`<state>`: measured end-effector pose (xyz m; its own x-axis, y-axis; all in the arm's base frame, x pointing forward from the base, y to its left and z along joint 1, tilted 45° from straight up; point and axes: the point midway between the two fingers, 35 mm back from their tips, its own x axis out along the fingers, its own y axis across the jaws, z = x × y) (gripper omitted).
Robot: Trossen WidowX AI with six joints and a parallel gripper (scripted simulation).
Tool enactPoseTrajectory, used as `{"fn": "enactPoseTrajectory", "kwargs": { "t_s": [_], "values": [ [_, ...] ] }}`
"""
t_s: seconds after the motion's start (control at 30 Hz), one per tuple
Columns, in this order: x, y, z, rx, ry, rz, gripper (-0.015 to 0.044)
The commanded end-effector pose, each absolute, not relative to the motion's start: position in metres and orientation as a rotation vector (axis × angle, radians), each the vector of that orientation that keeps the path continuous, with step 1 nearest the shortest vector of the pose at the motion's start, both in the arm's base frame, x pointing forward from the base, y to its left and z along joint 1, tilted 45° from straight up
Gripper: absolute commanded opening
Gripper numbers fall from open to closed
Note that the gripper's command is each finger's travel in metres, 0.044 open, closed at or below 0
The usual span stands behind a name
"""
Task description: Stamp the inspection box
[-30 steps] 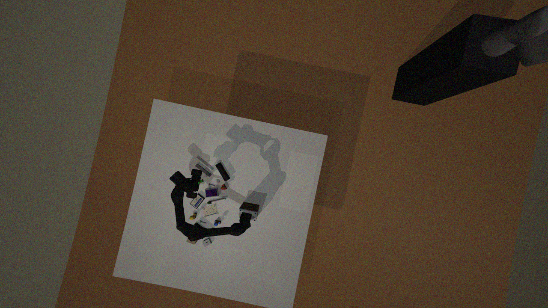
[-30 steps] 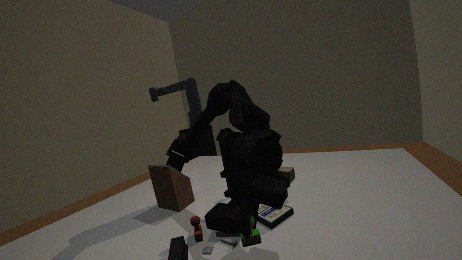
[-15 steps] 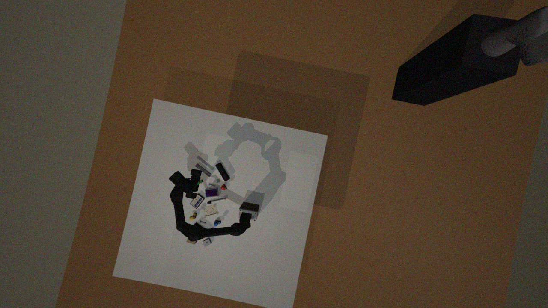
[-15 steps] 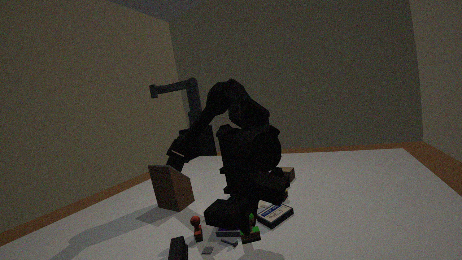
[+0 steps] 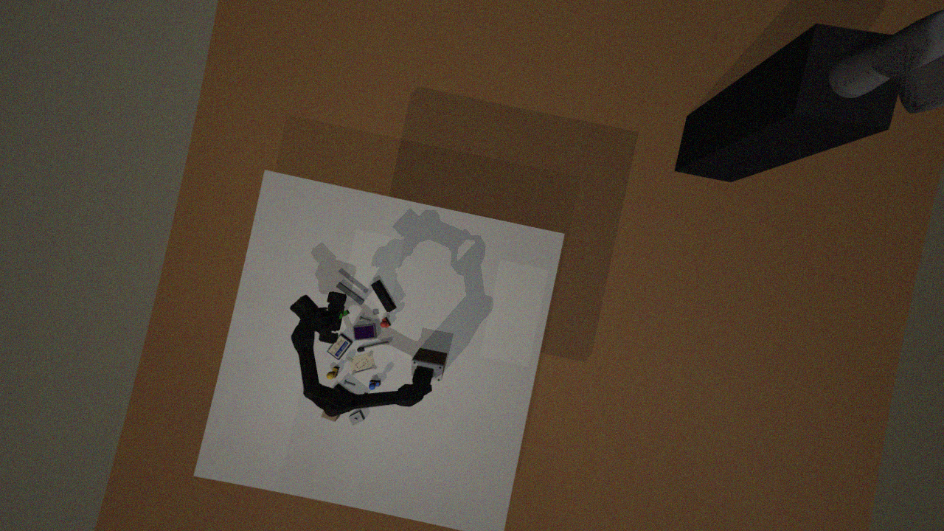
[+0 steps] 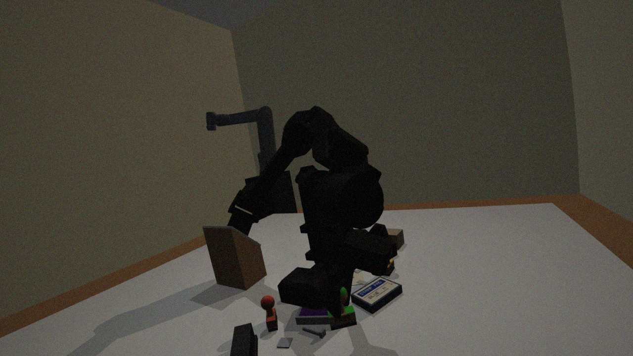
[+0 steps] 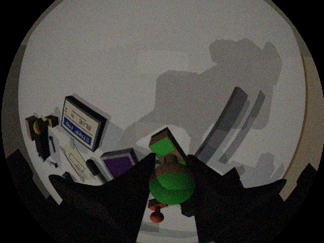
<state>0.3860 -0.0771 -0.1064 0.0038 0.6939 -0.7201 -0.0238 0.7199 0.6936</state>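
Probably ready for inking: green stamp pinched beside the pad

Going left to right in the wrist view, a yellow-knobbed stamp [image 5: 332, 372] [image 6: 390, 266] [image 7: 36, 126] stands at the far side, likely a spare. Next comes the flat STAMP PAD lid [image 5: 339, 346] [image 6: 376, 294] [image 7: 82, 123], label up, apparently set aside to leave the ink exposed. The printed card [image 5: 363, 361] [image 6: 360, 277] [image 7: 75, 160] lies flat, face up for the print. The purple ink pad [image 5: 364, 331] [image 6: 313, 312] [image 7: 118, 166] sits open, near the held stamp.

The gripper [image 5: 342, 316] [image 6: 342, 305] [image 7: 171, 158] pinches the green stamp [image 5: 344, 313] [image 6: 343, 318] [image 7: 172, 189] by its handle, a grip that leaves the underside free for ink and paper. I take this for the PASS stamp; its wording is unreadable. Its handle points up and its block down, roughly upright. The block's long axis runs slantwise from upper left to lower right in the wrist view, so the wrist may need turning to square it with the box. Whether it touches the tabletop [image 5: 462, 422] [image 6: 486, 265] [image 7: 101, 40], I cannot tell.
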Motion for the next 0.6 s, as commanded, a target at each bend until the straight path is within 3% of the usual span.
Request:
{"fn": "enactPoseTrajectory", "kwargs": {
  "t_s": [0.0,0.57],
  "values": [
    [0.3867,-0.079,-0.1043,0.573,1.474,0.615,0.0],
    [0.3863,-0.0847,-0.0981,0.573,1.474,0.615,0.0]
  ]
}}
